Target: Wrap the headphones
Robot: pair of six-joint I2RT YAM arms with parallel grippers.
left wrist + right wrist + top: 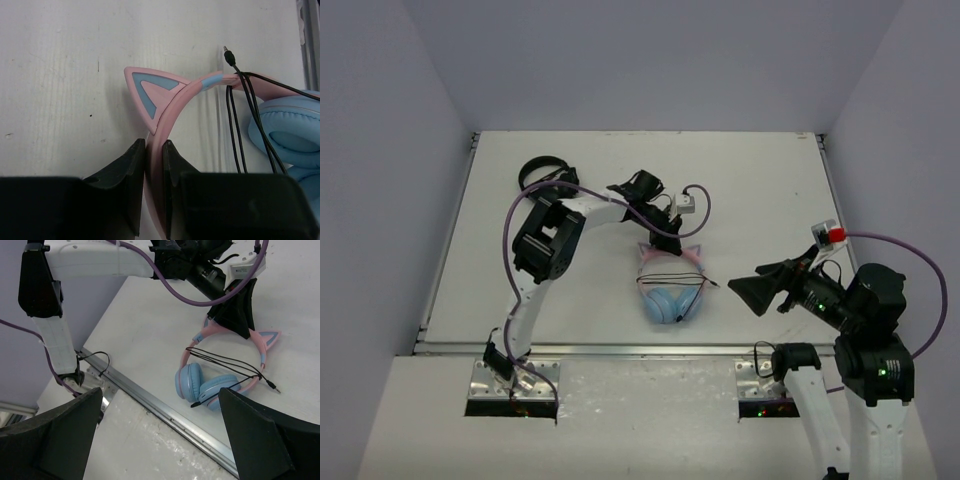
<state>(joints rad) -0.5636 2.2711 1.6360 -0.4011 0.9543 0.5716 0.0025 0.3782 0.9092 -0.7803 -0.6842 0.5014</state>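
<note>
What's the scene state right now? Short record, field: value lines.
headphones: lying on the table, ear cups toward the near edge
left tool: shut on the headband, right beside a cat ear
right tool: open, holding nothing, right of the headphones
cable: several strands across the headband, plug loose
other: black headphones at the far left of the table

White-linked, black-jointed left arm [545, 245] and matching right arm [875, 340]; thin purple cable [507, 250] looped along each. Left hand [155, 150], right hand [745, 287]: matte black wedge fingers. Red-capped white block [828, 234] at right wrist.
</note>
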